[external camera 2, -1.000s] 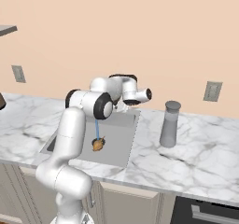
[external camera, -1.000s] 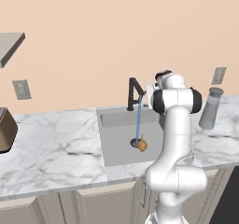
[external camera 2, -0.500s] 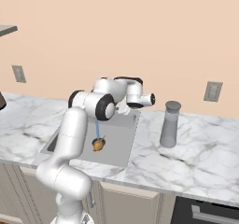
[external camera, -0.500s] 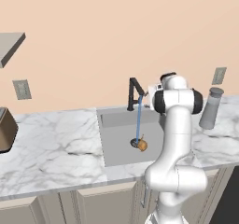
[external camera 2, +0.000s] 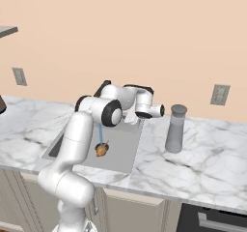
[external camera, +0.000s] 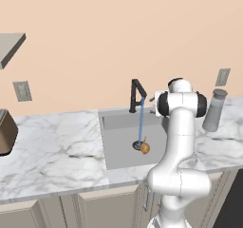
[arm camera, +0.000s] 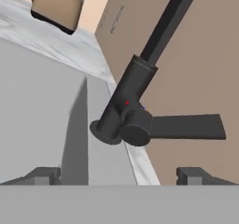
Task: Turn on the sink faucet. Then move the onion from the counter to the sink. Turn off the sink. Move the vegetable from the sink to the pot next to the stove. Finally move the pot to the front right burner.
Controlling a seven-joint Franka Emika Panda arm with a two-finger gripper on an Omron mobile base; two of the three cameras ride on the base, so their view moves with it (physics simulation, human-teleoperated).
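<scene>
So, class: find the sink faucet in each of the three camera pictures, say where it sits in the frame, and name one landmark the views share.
Left base view: sink faucet just right of centre, behind the sink basin, water running.
Right base view: its top peeks out left of centre, behind the arm.
Hand view: its base and lever at centre, close up.
Shared landmark: the sink basin.

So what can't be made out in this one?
- Gripper: left base view, the arm's own joint hides it.
- Sink faucet spout: hand view, cut off by the top edge.
- Onion: too small in both base views to tell whether the water stream hits it.
</scene>
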